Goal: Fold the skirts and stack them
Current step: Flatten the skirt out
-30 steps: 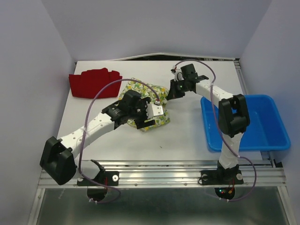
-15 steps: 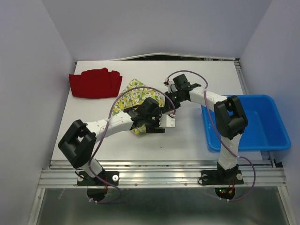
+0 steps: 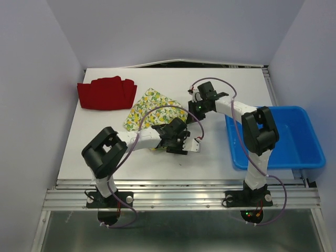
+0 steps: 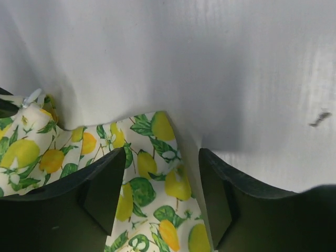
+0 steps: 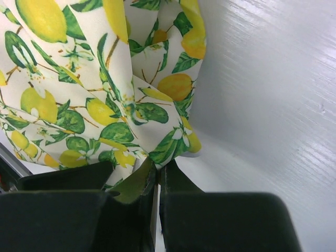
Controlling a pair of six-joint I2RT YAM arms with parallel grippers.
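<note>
- lemon skirt lies mid-way on the counter — red skirt apart, far left.
- right jaws clenched on the lemon skirt's edge.
- we see left jaws released, straddling its cloth.

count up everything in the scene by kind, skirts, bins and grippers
skirts: 2, the lemon-print skirt and the red skirt
bins: 1, the blue bin
grippers: 2, the left gripper and the right gripper
total: 5
</note>
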